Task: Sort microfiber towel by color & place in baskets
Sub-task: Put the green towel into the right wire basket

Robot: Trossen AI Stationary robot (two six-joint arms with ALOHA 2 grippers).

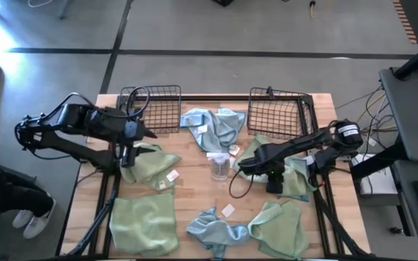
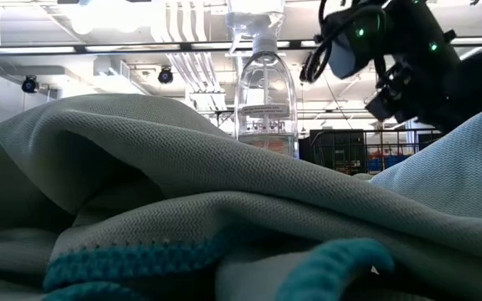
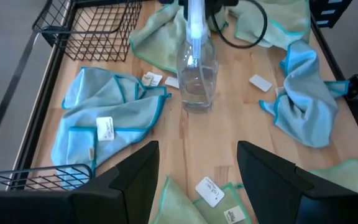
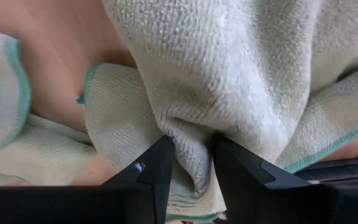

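Along the table's (image 1: 194,181) near edge, from 7 to 5 o'clock, lie 3 towels: a flat green towel (image 1: 145,223), a crumpled blue towel (image 1: 212,230) and another green towel (image 1: 280,228), each close to the rim. Bare wood shows between the towels and around the clear spray bottle (image 1: 220,165) at the centre, with loose white tags nearby.

At 3 o'clock the right gripper (image 4: 190,163) straddles a fold of a pale green towel (image 4: 229,81), jaws part open around the cloth, close to the table's right edge. At 9 o'clock the left gripper (image 3: 197,171) hovers over another green towel (image 1: 149,164), jaws half open and holding nothing.

Farther back, at 12 o'clock, a blue towel (image 1: 212,125) lies bunched between the 2 wire baskets: the left basket (image 1: 153,107) at 11 o'clock and the right basket (image 1: 278,112) at 1 o'clock, both against the far edge
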